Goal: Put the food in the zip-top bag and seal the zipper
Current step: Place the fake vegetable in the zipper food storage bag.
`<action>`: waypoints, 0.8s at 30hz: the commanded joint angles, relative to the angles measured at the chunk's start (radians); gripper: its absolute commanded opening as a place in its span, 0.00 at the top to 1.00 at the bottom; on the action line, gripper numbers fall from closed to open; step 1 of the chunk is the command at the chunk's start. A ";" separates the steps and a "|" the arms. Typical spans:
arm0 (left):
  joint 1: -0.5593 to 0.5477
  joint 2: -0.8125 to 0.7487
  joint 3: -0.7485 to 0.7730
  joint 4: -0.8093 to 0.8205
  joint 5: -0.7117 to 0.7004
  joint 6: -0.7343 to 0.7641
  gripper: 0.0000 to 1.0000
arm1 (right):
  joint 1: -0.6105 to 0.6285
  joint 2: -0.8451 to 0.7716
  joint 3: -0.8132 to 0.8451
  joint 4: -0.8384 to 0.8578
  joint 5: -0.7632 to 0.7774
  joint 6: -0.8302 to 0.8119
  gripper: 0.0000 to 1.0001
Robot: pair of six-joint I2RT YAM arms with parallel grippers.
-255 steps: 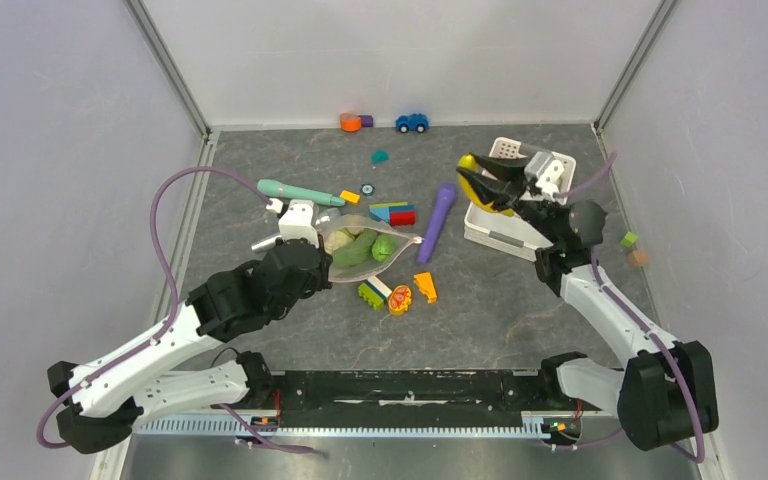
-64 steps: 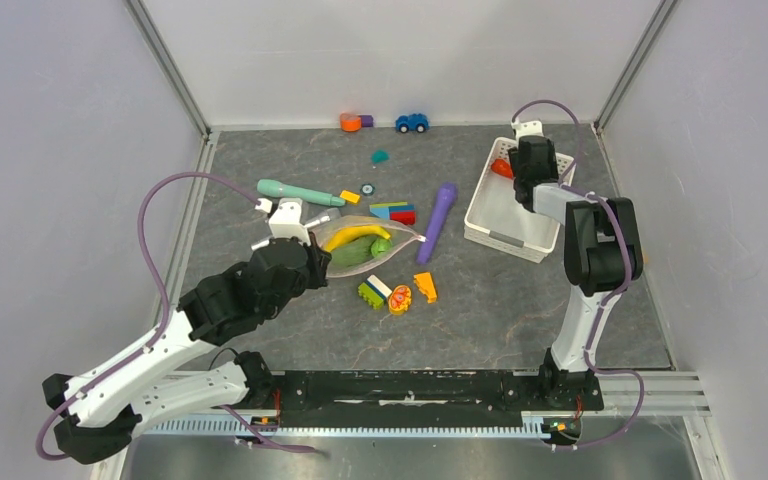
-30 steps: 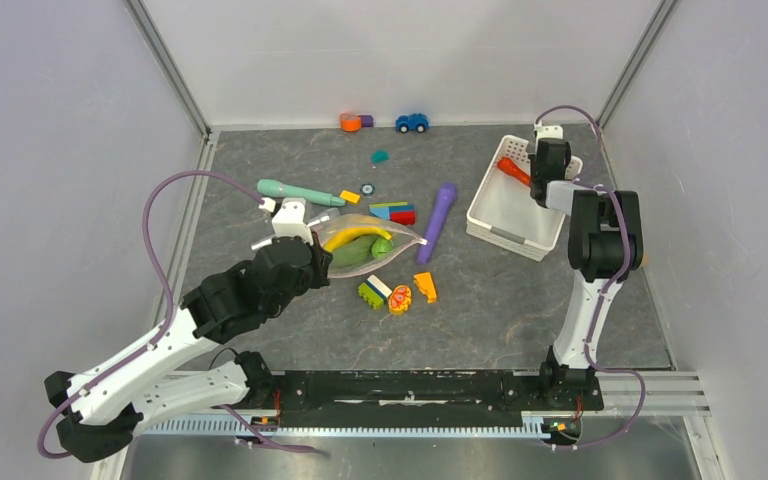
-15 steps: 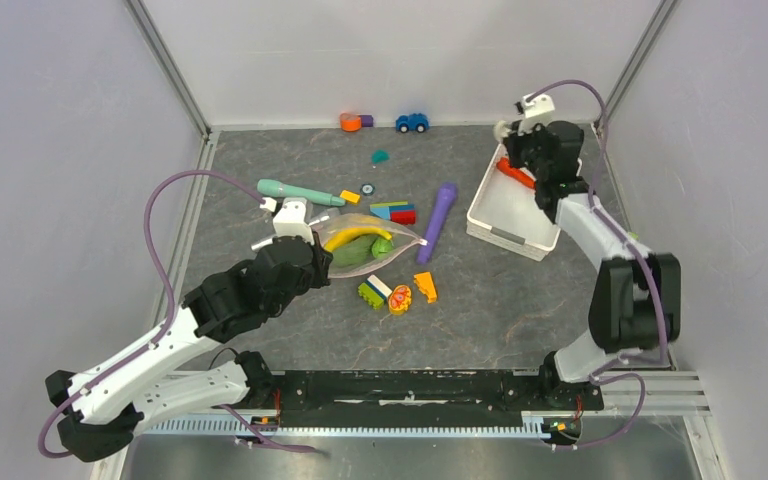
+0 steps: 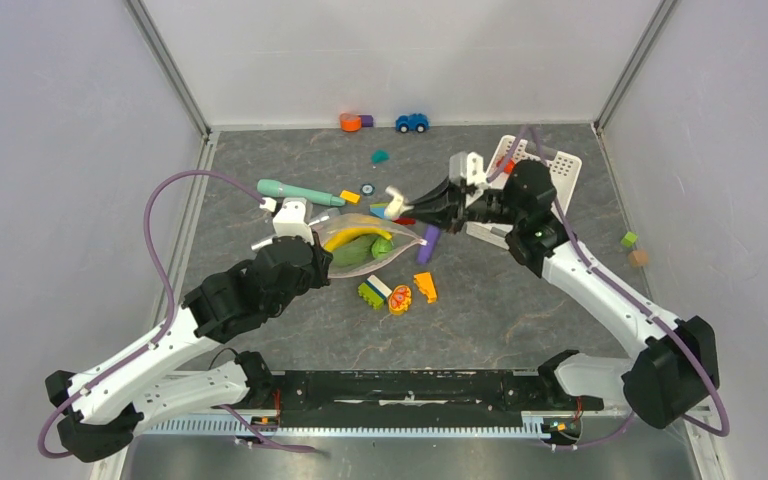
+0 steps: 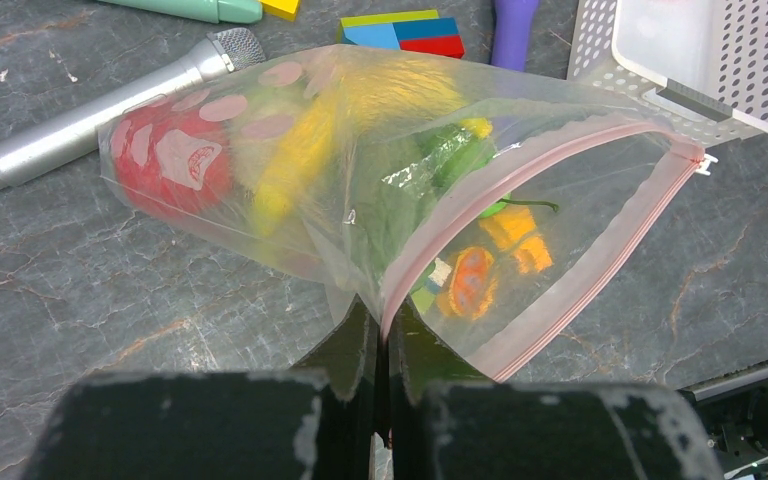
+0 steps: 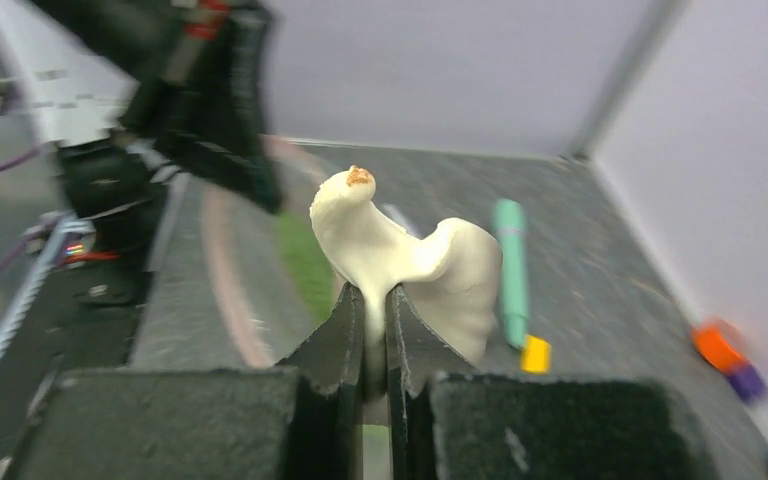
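Observation:
The zip-top bag (image 5: 400,240) lies at mid-table with its mouth held open. My left gripper (image 6: 385,312) is shut on its pink zipper (image 6: 570,285) at the near edge. Inside the bag lie a yellow banana (image 5: 355,236), a green cucumber (image 5: 353,253) and a red tomato (image 6: 165,165). My right gripper (image 7: 375,300) is shut on a small beige food piece (image 7: 405,255). In the top view that piece (image 5: 395,204) hangs just above the bag's far side, with the right gripper (image 5: 415,207) beside it. A bit of orange-red carrot (image 5: 507,166) shows in the basket behind the right arm.
A white slotted basket (image 5: 550,170) stands at the back right. A purple stick (image 5: 427,246), a teal stick (image 5: 300,191) and coloured blocks (image 5: 397,291) surround the bag. A silver microphone (image 6: 80,120) lies to its left. A toy car (image 5: 412,122) sits by the back wall.
My right arm has swung from the basket at the back right to the bag, carrying the beige piece. The left arm and the bag have stayed put.

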 commanded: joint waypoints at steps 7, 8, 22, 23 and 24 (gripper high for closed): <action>0.007 -0.007 0.013 0.024 -0.030 0.018 0.98 | 0.248 -0.009 0.079 -0.313 -0.150 -0.273 1.00; 0.007 -0.008 0.013 0.024 -0.029 0.018 0.98 | 0.269 -0.003 0.090 -0.345 -0.145 -0.306 1.00; 0.007 -0.016 0.012 0.026 -0.018 0.017 0.98 | 0.328 0.156 0.161 -0.349 0.184 -0.258 0.99; 0.007 -0.017 0.011 0.027 -0.014 0.018 0.98 | 0.329 0.159 0.160 -0.342 0.220 -0.256 0.98; 0.007 -0.018 0.011 0.030 -0.014 0.019 0.98 | 0.329 0.162 0.160 -0.338 0.264 -0.254 0.98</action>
